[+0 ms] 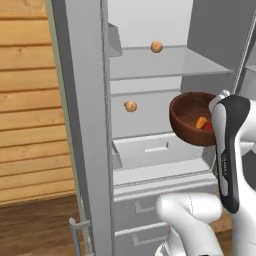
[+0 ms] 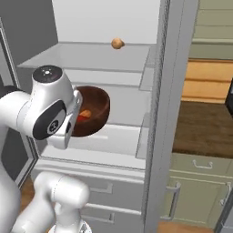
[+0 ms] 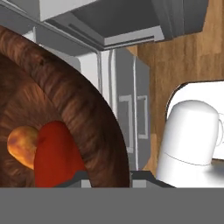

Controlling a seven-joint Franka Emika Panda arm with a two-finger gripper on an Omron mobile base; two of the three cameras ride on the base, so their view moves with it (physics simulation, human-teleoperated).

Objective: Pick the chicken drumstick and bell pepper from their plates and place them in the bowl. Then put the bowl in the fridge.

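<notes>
- Tall grey-white fridge (image 1: 90, 125) standing open, thick grey door edge running down the left of the left base view and down the middle of the right base view; pale glassy shelves stacked inside, white drawers below them.
- Wooden plank wall (image 1: 25, 100) to the left of the fridge in the left base view, wooden floor beneath it.
- Pale green cabinets (image 2: 200, 191) with a dark wood counter on top, off to the right of the fridge in the right base view.
- Dark reddish-brown bowl (image 1: 192, 117) held up in the air in front of the fridge's middle shelf, tilted, its mouth turned partly toward the arm; no shelf touching it.
- Gripper (image 3: 109, 175) clamped on the bowl's thick rim, jaws nearly together, one fingertip inside the rim and one outside, seen at the bottom of the hand view.
- Bell pepper (image 3: 54, 153) lying low inside the bowl, glossy red, close to the gripped part of the rim.
- Chicken drumstick (image 3: 22, 146) inside the bowl too, orange-brown, touching the bell pepper on its far side from the rim.
- Tan ball (image 1: 156, 47) resting near the back edge of the upper shelf.
- Second tan ball (image 1: 130, 106) toward the left edge of the shelf below.
</notes>
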